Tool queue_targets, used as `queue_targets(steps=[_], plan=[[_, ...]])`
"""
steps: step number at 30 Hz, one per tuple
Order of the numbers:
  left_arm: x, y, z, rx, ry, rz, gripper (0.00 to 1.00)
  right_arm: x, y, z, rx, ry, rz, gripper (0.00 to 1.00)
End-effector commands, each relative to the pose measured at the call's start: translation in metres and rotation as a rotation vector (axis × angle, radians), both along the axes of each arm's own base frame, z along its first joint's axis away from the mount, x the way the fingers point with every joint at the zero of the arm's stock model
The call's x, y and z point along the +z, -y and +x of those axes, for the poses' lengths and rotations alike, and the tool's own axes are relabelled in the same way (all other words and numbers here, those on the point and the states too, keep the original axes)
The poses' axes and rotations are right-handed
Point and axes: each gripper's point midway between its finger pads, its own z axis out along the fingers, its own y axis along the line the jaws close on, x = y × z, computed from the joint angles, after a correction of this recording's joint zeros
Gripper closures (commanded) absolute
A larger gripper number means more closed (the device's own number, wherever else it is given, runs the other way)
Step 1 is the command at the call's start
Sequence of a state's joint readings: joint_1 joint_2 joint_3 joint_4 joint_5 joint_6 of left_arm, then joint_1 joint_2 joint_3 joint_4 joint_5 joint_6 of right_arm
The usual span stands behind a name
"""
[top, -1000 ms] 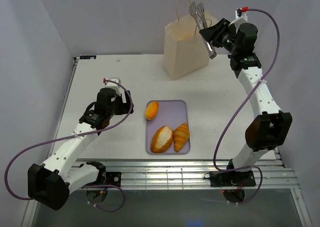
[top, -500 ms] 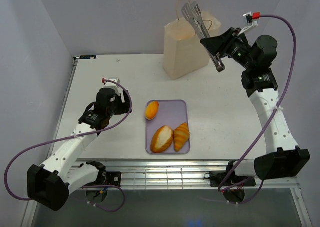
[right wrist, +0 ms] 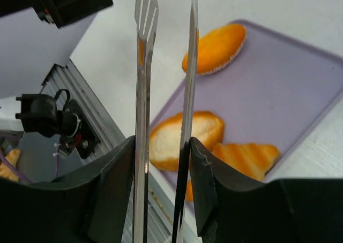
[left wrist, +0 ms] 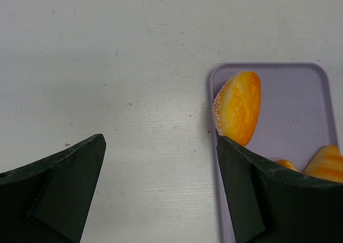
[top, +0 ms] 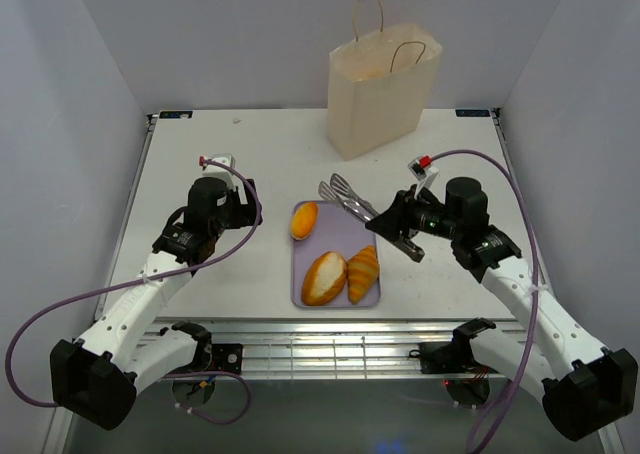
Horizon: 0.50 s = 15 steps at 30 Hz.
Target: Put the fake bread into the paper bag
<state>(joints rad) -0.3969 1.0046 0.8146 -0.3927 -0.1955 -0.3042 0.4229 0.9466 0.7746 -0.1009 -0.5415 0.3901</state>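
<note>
Paper bag (top: pixel 380 99) interior unseen (tongs (right wrist: pixel 143 93) tips cut off at top).

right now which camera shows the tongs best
The top external view: the tongs run nearly whole from the right gripper out over the tray's far edge. The right wrist view shows only their two blades close up, cropped. The left wrist view misses them.

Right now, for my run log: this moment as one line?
right gripper shut on empty tongs near lilac tray | left gripper open | three fake breads on tray | paper bag upright
</note>
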Motion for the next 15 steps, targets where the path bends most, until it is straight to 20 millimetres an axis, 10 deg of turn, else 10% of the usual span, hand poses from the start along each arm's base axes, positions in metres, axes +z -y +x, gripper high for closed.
queue_targets(steps=[1, 15], plan=[[0.021, -0.001, 0.001, 0.008, 0.050, -0.014, 0.04, -0.004, 0.012, -0.016, -0.003, 0.064, -0.040, 0.51], [0.018, -0.002, 0.003, 0.015, 0.041, -0.003, 0.04, -0.046, 0.032, -0.063, 0.041, -0.101, -0.175, 0.48]])
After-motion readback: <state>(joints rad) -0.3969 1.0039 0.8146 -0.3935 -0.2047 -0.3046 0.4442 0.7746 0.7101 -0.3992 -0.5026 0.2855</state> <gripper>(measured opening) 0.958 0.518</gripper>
